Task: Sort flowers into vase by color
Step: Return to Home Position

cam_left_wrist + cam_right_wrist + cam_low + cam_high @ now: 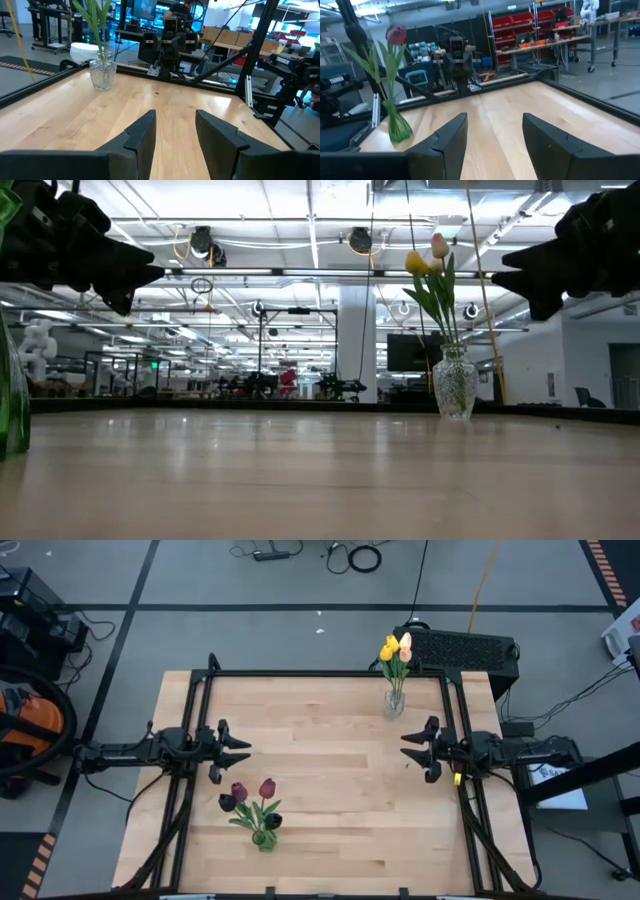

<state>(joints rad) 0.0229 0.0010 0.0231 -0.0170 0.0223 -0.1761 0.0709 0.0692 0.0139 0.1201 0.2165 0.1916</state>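
Wooden table (pixel 320 790) fills the middle of the high view, with a dark frame along its edges. I have the left arm (pixel 130 750) lying in from the left edge and the right arm (pixel 520 750) from the right edge, facing each other across the bare middle of the board. Left gripper (pixel 246 750) hovers over the table, its jaws apart with nothing between them; right gripper (pixel 404 746) likewise, jaws apart and empty. Clear vase (pixel 394 703) stands upright near the far edge on the right arm's side. Green vase (pixel 264 838) stands upright near the near edge on the left arm's side. Yellow and peach flowers (pixel 396 650) sit in the clear vase. Dark red and near-black flowers (pixel 250 798) sit in the green vase.
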